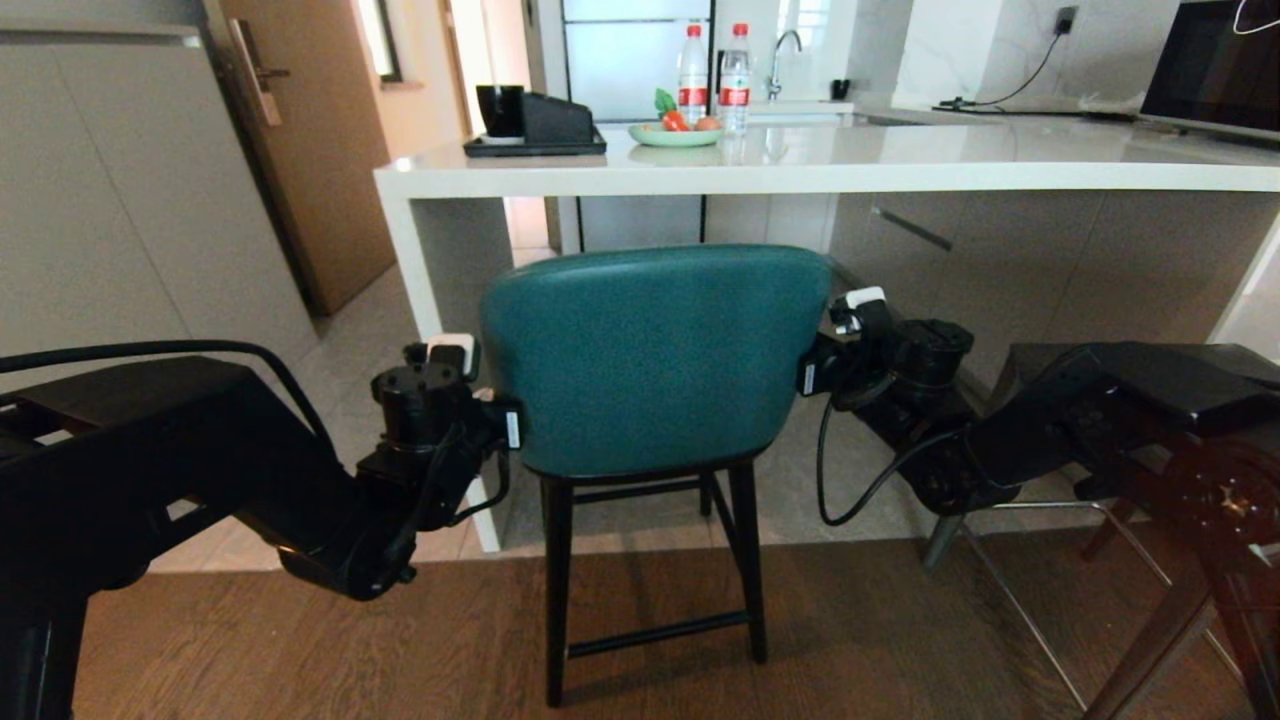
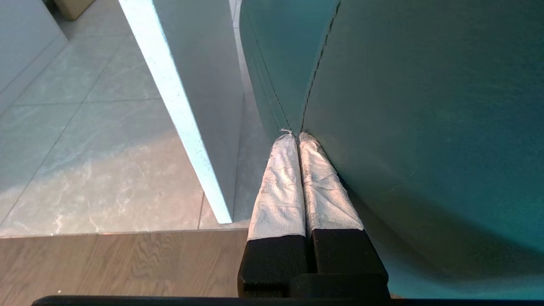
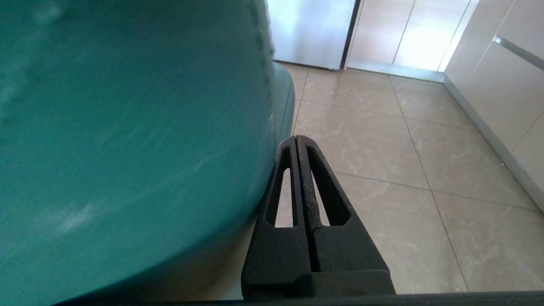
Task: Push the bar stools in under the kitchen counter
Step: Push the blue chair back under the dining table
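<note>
- My left pincer (image 1: 512, 428) sits at centre-left of the head view, both fingers pressed together with nothing between them, its taped fingertips (image 2: 293, 146) touching the left edge of the teal stool's back.
- The teal stool (image 1: 655, 370) fills the middle of the frame: rounded leather back, thin black legs and crossbars, standing where wood floor meets tile, its seat already partly under the kitchen counter (image 1: 830, 165), which runs across the upper frame as a thick glossy white surface with a slanted side panel at its left end.
- I judge the stool fairly light but top-heavy on those thin legs; the leather looks smooth and padded, so a flat push could slip or dent. Pressing evenly on both side edges of the back, low down, should keep it from tipping or turning.
- My right pincer (image 1: 808, 375) is right of centre, also closed on nothing, its black fingers lying against the right edge of the same back.
- The dark grey stool (image 1: 1170, 375) stands at the right edge, largely behind my right arm, near the surface's far end; it looks sturdier.
- The legs may catch at the floor seam.
</note>
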Controlling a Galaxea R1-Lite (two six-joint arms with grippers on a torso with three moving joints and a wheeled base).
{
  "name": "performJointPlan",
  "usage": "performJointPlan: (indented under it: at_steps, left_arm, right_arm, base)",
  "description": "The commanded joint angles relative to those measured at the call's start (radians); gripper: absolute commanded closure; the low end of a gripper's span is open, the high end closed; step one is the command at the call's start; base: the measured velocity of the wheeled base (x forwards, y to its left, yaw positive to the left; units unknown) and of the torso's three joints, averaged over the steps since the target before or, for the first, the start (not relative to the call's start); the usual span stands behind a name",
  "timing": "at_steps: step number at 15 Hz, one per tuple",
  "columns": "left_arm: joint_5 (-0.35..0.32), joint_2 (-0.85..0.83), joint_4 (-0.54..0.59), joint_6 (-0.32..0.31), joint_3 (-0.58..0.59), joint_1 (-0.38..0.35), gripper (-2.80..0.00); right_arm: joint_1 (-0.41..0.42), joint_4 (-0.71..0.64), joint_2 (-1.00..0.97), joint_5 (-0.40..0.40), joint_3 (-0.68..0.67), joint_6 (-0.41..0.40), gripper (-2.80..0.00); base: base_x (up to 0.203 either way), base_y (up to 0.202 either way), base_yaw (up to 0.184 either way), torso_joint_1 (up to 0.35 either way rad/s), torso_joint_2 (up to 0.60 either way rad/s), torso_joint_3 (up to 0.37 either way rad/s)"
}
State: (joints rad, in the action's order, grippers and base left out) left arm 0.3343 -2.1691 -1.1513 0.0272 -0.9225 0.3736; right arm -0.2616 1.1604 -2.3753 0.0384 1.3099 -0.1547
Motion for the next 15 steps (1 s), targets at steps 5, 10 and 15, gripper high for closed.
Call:
performJointPlan:
  at_steps: [5,10,15]
  left_arm:
    - [0.002,0.016,-0.012,0.006,0.012,0.0,0.0]
    - [-0.087,0.126,-0.018,0.008,0.14,-0.018,0.0]
    - [-0.091,0.18,-0.172,0.024,0.362,0.001,0.0]
  right_arm:
    - [0.012,0.031,0.06,-0.007,-0.098,0.006,0.0]
    - [0.034,0.054,0.248,-0.013,-0.409,0.073,0.0]
    - [-0.087,0.071,0.433,-0.102,-0.673,0.111,0.0]
  base:
    - [0.0,0.0,0.0,0.0,0.0,0.0]
    - [0.0,0.0,0.0,0.0,0.0,0.0]
    - [0.0,0.0,0.0,0.0,0.0,0.0]
